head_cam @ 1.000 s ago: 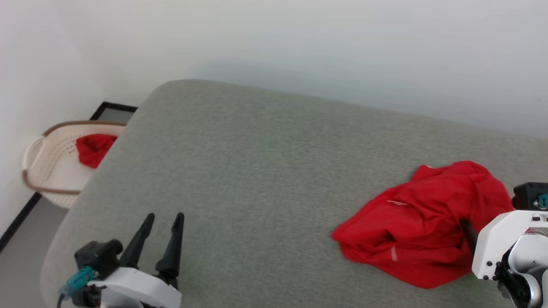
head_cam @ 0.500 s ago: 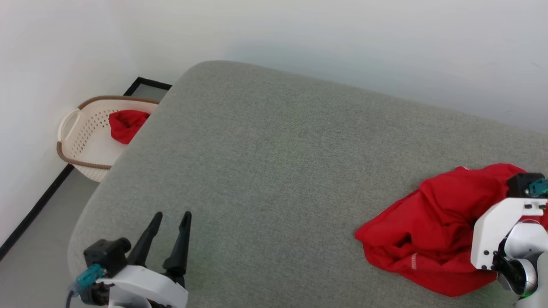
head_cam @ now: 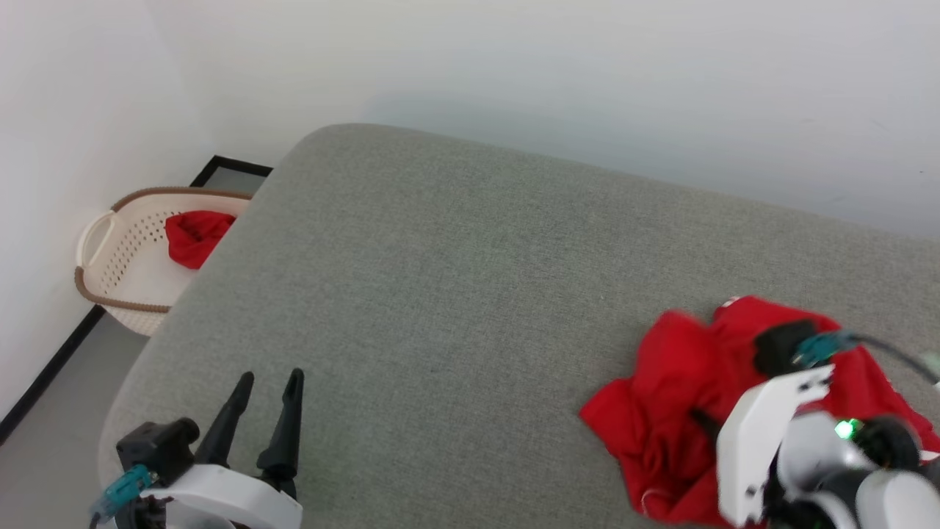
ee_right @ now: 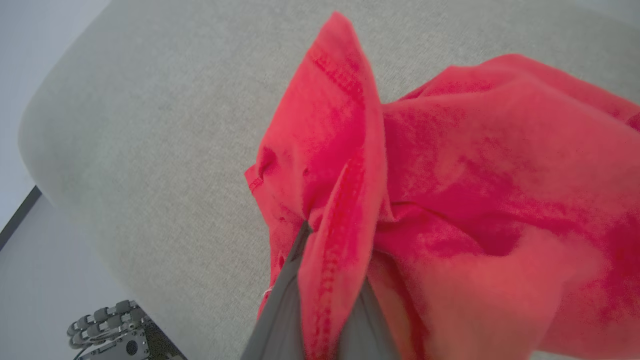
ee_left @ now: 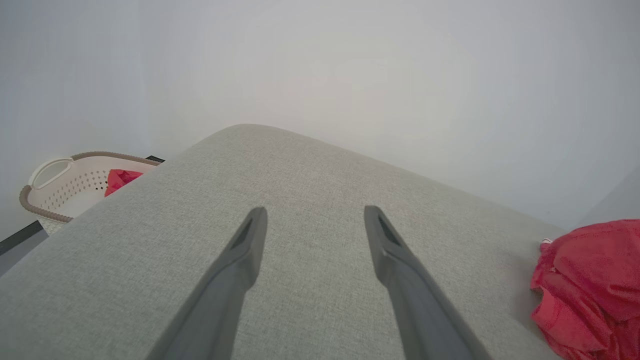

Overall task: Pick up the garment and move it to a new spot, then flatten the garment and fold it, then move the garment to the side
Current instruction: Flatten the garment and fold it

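At the near left, the left tool [head_cam: 270, 376] hovers over a grey upholstered surface [head_cam: 440, 294]. Its two dark fingers are spread apart and hold nothing. At the near right, the right tool [ee_right: 322, 260] is clenched on a stitched fold of the garment [head_cam: 675, 382], a crumpled red shirt. The pinched fold rises to a peak above the fingers, while the rest lies bunched on the surface toward its right side. A sliver of white shows at the garment's far edge.

Farther off, on the floor [head_cam: 44, 441] beside the surface's far left corner, stands a cream perforated laundry basket [head_cam: 110, 301] with a brown rim. Inside it lies one small crumpled red cloth [head_cam: 192, 235], against the side nearest the surface. A plain pale wall [head_cam: 514, 73] stands behind everything.
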{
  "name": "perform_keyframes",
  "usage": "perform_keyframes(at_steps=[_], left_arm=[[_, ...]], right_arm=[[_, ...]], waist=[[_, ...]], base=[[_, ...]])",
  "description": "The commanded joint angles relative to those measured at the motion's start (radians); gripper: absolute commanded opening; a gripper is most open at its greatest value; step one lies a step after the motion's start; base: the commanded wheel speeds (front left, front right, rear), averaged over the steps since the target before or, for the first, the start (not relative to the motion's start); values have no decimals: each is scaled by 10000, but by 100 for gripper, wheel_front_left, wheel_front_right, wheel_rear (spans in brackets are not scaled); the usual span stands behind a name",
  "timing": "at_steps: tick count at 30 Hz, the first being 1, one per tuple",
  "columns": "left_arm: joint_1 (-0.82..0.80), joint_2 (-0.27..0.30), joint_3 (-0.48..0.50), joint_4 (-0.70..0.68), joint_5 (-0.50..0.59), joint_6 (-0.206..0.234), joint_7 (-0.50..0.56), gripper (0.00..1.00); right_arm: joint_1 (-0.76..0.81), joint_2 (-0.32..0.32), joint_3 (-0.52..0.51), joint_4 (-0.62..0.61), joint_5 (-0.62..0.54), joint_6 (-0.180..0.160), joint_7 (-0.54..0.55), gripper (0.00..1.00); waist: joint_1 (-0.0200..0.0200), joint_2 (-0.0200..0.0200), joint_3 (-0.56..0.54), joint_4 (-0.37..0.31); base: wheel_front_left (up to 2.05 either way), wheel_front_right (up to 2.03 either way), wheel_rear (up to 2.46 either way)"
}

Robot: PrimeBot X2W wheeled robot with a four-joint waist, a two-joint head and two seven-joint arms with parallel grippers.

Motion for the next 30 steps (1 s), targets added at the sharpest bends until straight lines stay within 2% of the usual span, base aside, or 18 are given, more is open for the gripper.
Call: perform_keyframes(at_steps=[1, 10, 17, 18, 19, 20, 30], left_arm=[[94, 32, 45, -26, -63, 1, -30, 100], [215, 0, 166, -149, -94, 61, -43, 100], [273, -43, 223, -184, -65, 107, -41, 100], [282, -43, 237, -182, -60, 120, -41, 100], [284, -42, 246, -181, -56, 127, -42, 100], [272, -39, 245, -184, -64, 129, -43, 100], [-152, 417, 277, -842, -345, 74, 748, 100]], right_arm=[[218, 13, 164, -123, 55, -10, 123, 0], [1897, 37, 1167, -1137, 487, -10, 1483, 0], [2537, 45, 1309, -1130, 513, -10, 1632, 0], [2493, 75, 1236, -1133, 464, -10, 1455, 11], [2379, 89, 1205, -1132, 422, -10, 1291, 64], [2289, 102, 1207, -1091, 422, -10, 1182, 100], [1670, 339, 789, -1774, 1137, -10, 611, 100]], waist=[[0, 0, -10, -13], [0, 0, 36, -120], [0, 0, 154, -274], [0, 0, 169, -310], [0, 0, 184, -354], [0, 0, 193, -409], [0, 0, 100, -1249]], base=[[0, 0, 0], [0, 0, 0], [0, 0, 0], [0, 0, 0], [0, 0, 0], [0, 0, 0], [0, 0, 0]])
